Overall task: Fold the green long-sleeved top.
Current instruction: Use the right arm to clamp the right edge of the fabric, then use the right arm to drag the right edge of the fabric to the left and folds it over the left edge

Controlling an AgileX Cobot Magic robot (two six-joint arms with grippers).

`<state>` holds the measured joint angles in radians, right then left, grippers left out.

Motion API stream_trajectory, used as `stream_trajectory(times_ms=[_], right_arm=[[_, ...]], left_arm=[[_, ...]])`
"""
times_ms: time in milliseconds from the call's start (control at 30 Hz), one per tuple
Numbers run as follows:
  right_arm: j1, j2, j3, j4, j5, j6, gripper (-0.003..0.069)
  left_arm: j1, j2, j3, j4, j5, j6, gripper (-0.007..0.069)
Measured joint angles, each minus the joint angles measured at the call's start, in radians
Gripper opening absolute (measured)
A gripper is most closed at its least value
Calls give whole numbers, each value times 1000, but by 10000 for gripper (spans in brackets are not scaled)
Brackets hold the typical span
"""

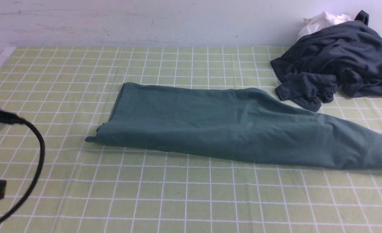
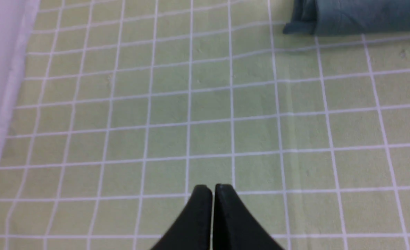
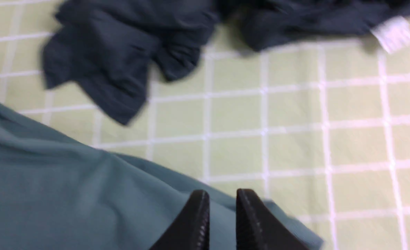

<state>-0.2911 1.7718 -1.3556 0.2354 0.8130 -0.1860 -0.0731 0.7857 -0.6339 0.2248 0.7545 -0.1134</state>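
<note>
The top (image 1: 236,129) lies across the middle of the table (image 1: 178,200), folded into one long band that reaches the right edge. Its right end sits under the right gripper (image 3: 222,196), whose jaws stand a little apart above the cloth's edge with nothing seen pinched between them; this view is blurred. The fabric is teal-green, smooth, with soft creases. The left gripper (image 2: 212,189) points down over bare checked table, jaws pressed together and empty, well apart from the top's left end (image 2: 357,17). A dark garment (image 1: 336,64) and a white cloth (image 1: 320,21) are heaped at the far right
</note>
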Motion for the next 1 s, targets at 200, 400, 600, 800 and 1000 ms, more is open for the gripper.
stream_trajectory(times_ms=[200, 400, 600, 800, 1000], right_arm=[[-96, -31, 263, -21, -66, 58, 280], [-96, 40, 303, 2, -176, 58, 474], [-94, 101, 302, 59, -238, 32, 435], [-75, 79, 302, 111, -263, -110, 64], [-78, -8, 215, -17, -264, -177, 22]], left_arm=[[0, -1, 72, -87, -190, -47, -4], [0, -1, 72, -126, -213, -47, -4], [0, -1, 72, -128, -213, -46, -4], [0, -1, 72, -123, -213, -46, -4], [0, -1, 72, -122, -213, -36, -4]])
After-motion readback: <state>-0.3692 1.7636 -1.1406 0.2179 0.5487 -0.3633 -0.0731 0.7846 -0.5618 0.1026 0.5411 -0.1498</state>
